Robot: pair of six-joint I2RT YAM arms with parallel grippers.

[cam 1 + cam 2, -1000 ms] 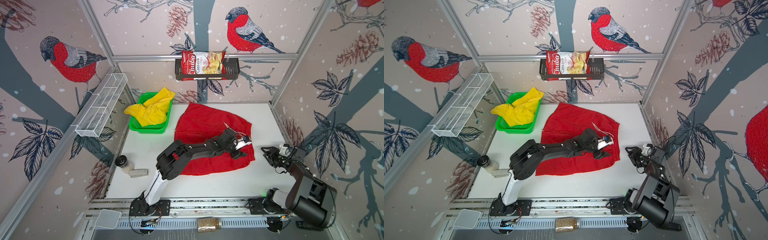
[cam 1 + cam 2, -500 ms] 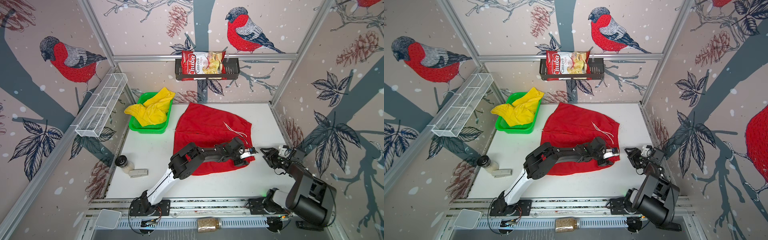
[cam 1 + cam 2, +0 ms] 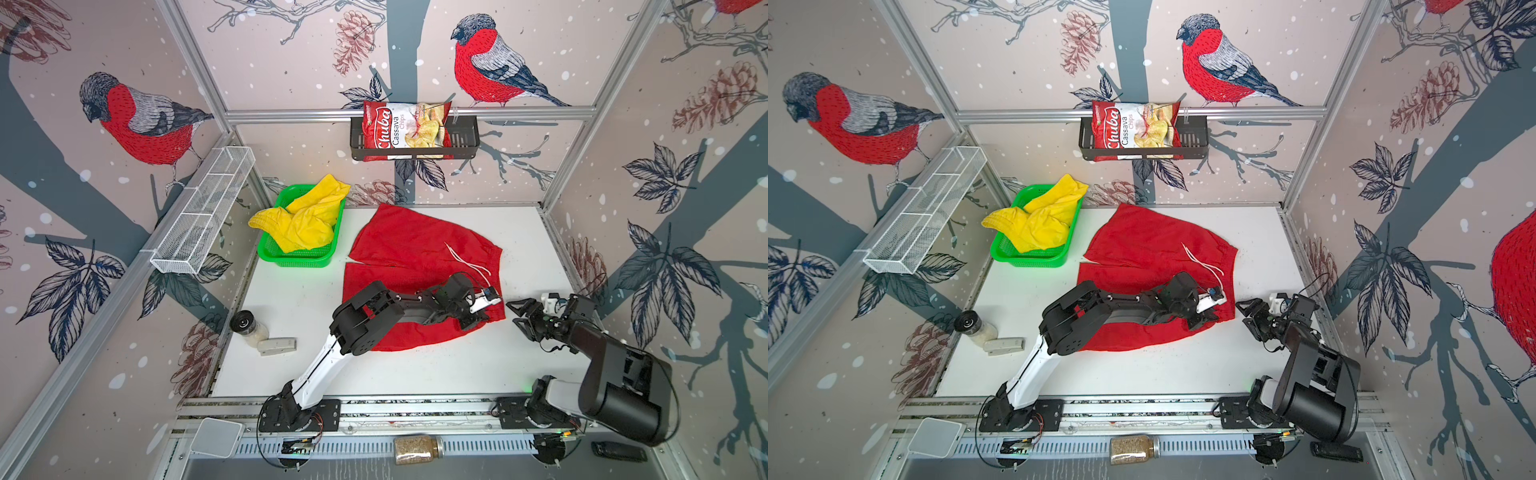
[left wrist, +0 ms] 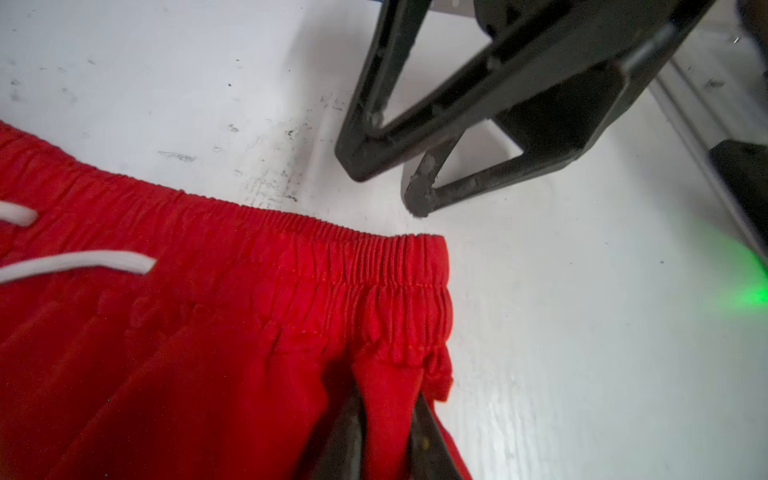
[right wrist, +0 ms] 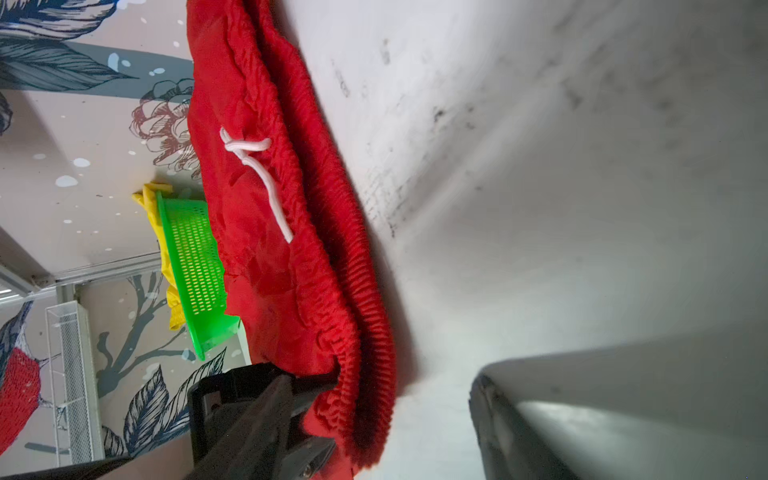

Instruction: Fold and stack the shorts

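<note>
Clamping the left gripper (image 4: 386, 395) on the near waistband (image 4: 332, 249) corner of the red shorts (image 3: 415, 249) — jaws shut on a ridge of cloth just under the elastic. Judging this the start of the first fold, and so checking that both layers are being pinched rather than the top one alone. Holding the right gripper (image 3: 521, 318) just beside that corner over the bare table (image 3: 415, 365), jaws apart and empty; probably sending it next to that same near corner, so as to be taking it over from the left gripper. Lifting low and slowly, minding the loose drawstring (image 3: 465, 259) lying on the cloth. Leaving the rest of the red pair spread flat across mid-table, and farther back, at the far left, the yellow shorts (image 3: 307, 220) — heaped in the green basket (image 3: 291, 259), spilling over its rim, not yet folded.
</note>
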